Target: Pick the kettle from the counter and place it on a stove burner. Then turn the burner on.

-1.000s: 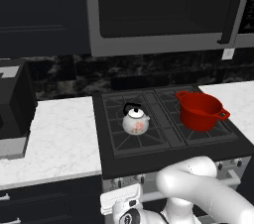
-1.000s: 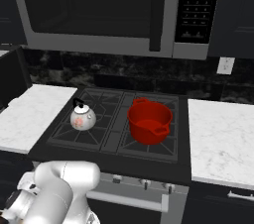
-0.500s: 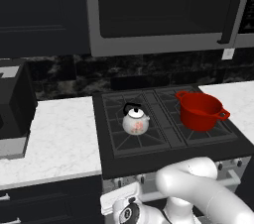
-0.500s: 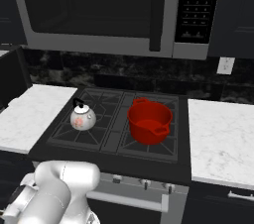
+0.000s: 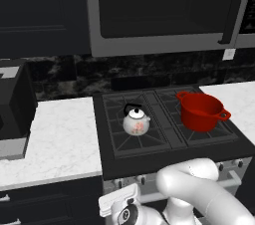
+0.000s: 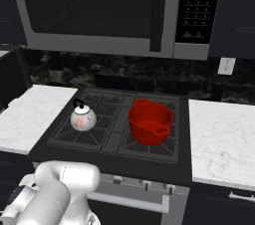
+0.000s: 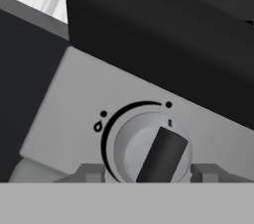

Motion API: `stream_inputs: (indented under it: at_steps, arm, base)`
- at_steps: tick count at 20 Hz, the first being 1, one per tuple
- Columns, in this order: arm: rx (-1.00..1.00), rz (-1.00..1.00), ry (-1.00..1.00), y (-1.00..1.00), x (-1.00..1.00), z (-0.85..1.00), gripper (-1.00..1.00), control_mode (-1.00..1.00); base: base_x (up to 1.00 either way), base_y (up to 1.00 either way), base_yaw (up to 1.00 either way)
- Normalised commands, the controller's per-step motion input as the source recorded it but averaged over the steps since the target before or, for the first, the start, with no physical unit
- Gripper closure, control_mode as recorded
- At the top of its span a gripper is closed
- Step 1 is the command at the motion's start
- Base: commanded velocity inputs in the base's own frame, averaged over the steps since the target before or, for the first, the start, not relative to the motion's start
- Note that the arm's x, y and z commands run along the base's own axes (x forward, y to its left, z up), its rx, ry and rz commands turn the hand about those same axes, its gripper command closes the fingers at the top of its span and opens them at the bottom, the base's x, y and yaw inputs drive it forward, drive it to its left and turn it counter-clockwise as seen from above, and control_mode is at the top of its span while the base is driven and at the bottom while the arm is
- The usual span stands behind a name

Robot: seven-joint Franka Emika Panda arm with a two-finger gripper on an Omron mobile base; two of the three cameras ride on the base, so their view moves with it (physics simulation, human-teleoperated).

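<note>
White marble counter (image 5: 60,139) flanks the black cooktop (image 6: 112,162) under a microwave (image 6: 99,10). The kettle (image 5: 136,121) sits upright on the front-left stove burner (image 5: 137,137), spout toward 3 o'clock. The red pot (image 6: 149,122) at its 3 o'clock looks empty. My gripper (image 7: 149,172) straddles a knob (image 7: 154,151), fingers apart, gripping nothing.

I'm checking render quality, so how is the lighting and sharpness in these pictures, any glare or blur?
Left base view: dim, dark cabinets, kettle readable on the stove burner, no glare. Right base view: the same flat light, red pot vivid. Hand view: knob close and softly blurred, evenly lit.
</note>
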Motion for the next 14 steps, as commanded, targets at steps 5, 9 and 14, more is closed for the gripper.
stream_inputs:
  at_steps: [5, 9, 14]
  arm:
    - [-0.02, 0.18, 0.04, 0.16, 0.0, 0.21, 1.0, -1.0]
    - [-0.06, 0.22, 0.12, 0.25, 0.06, 0.21, 1.0, -1.0]
    - [-0.17, 0.22, 0.13, 0.28, 0.05, 0.19, 1.0, -1.0]
  base:
    - [0.0, 0.0, 0.0]
    - [0.0, 0.0, 0.0]
    - [0.0, 0.0, 0.0]
